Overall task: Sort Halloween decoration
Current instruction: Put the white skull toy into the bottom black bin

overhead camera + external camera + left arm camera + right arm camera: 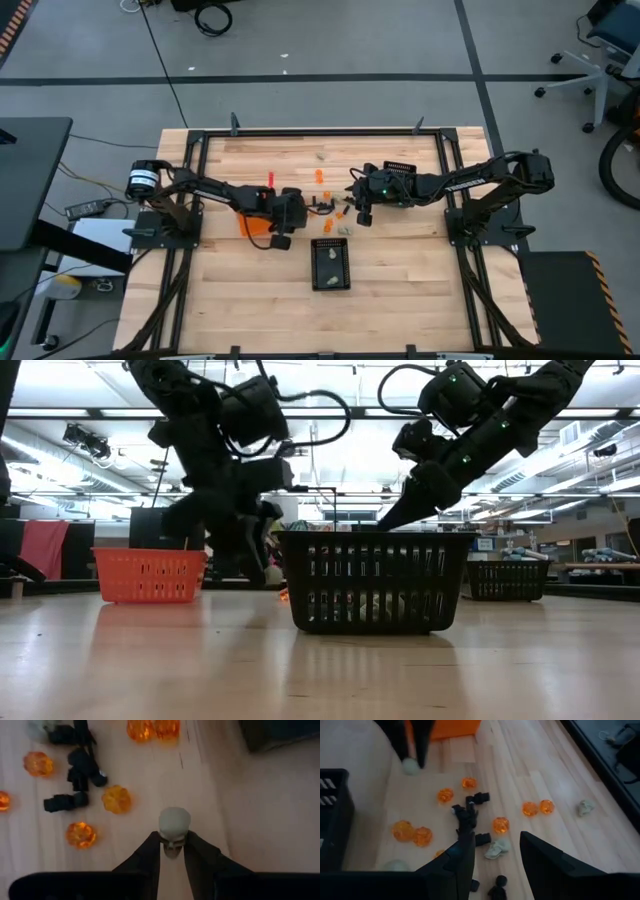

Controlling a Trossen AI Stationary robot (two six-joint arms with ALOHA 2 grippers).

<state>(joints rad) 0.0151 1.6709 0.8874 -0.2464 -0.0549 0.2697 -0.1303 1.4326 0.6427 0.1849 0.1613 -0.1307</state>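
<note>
While its fingers pinch a pale skull piece (174, 827), the left gripper (172, 851) hangs above the wooden table (400, 270); orange pumpkins (116, 799) and black pieces (82, 767) lie scattered nearby. The right gripper (496, 851) hovers spread over them.

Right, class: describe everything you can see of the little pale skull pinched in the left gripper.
The skull is a tiny pale grey-white toy, apparently plastic, with a rounded dome and darker hollows on its face. It sits upright between the left gripper's two dark fingers, which are shut on its lower part, over bare wooden table beside the scattered orange pumpkins and black pieces. The right wrist view shows it too.
</note>
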